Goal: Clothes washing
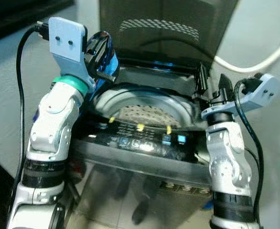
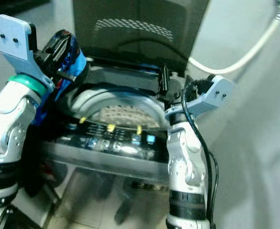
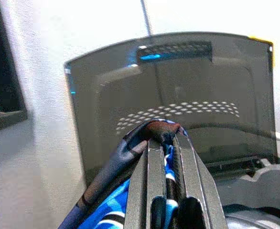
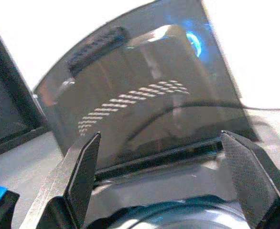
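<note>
White hose (image 1: 254,62) running along pale wall (image 1: 264,28), dark shelf edge (image 1: 16,14) at upper left

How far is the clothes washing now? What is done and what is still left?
Done: the washing machine's lid stands open. In hand: the left gripper is shut on a blue cloth above the drum's left edge. The right gripper is open at the right edge. Left: drop the cloth in, close the lid, start the wash.
</note>
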Controlling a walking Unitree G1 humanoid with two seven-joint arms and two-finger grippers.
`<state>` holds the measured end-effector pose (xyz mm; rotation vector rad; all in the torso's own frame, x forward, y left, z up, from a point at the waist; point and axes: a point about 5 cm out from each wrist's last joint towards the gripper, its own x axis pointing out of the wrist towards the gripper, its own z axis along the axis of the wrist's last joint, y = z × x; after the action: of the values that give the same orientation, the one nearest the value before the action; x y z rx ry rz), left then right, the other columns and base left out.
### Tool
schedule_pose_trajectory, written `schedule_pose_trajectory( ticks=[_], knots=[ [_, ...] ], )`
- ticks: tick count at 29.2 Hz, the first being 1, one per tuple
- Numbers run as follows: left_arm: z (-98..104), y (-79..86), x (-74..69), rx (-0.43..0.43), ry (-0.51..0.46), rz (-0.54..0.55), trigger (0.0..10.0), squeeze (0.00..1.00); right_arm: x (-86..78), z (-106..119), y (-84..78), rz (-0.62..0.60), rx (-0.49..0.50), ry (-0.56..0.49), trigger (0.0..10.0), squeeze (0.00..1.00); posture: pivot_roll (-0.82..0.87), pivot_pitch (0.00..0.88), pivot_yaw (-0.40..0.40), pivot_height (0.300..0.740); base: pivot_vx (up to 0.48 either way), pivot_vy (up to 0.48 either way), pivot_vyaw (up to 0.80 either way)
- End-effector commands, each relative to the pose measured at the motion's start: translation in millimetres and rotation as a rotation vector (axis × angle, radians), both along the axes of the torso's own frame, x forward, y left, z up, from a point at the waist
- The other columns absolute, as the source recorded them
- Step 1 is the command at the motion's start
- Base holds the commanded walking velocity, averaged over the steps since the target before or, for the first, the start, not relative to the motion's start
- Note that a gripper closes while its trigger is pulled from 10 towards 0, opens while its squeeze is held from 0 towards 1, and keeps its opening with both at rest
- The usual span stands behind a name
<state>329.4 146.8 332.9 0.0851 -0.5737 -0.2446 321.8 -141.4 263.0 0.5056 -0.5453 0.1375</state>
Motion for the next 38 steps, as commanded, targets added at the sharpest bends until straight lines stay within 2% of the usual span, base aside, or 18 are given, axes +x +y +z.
schedule_pose_trajectory(
  ticks=[1,10,12,14,17,19,33,38],
  knots=[
    [1,-4.8,-1.5,0.007,-0.016,-0.013,10.0,0.0,-0.9,0,-2.9,-0.001,0.004,-0.001,10.0,0.0,0.1,0.0,0.021,0.74,0.0,0.0,-0.8],
    [0,-3.1,-1.5,-0.039,-0.012,0.005,10.0,0.0,-1.0,1,-1.4,0.009,-0.005,-0.002,10.0,0.0,0.1,0.0,0.02,0.74,0.0,0.0,-0.8],
    [-1,-1.5,0.1,-0.056,-0.005,0.031,10.0,0.0,-2.4,1,-0.1,-0.013,-0.067,-0.017,10.0,0.0,0.1,0.0,0.02,0.74,0.0,0.0,-0.8],
    [-1,-1.5,0.1,-0.056,-0.005,0.031,10.0,0.0,-2.4,1,-0.1,-0.013,-0.067,-0.017,10.0,0.0,0.1,0.0,0.02,0.74,0.0,0.0,-0.8],
    [-4,0.5,3.1,-0.075,0.007,0.075,10.0,0.0,-4.3,-3,9.7,-0.005,-0.147,-0.019,10.0,0.0,0.09,0.0,0.019,0.74,0.466,0.0,0.0],
    [-4,0.4,3.3,-0.076,0.008,0.078,10.0,0.0,-4.4,-4,10.8,-0.004,-0.155,-0.017,10.0,0.0,0.09,0.0,0.019,0.74,0.465,0.0,0.0],
    [-9,-5.4,3.6,-0.087,0.027,0.082,10.0,0.0,-2.5,-12,8.1,-0.023,-0.171,0.013,10.0,0.0,0.09,0.0,0.021,0.74,0.0,0.0,0.0],
    [-10,-6.0,3.7,-0.078,0.029,0.085,10.0,0.0,-2.3,-14,7.5,-0.03,-0.175,0.021,10.0,0.0,0.09,0.0,0.021,0.74,0.0,0.267,0.0]
  ],
)
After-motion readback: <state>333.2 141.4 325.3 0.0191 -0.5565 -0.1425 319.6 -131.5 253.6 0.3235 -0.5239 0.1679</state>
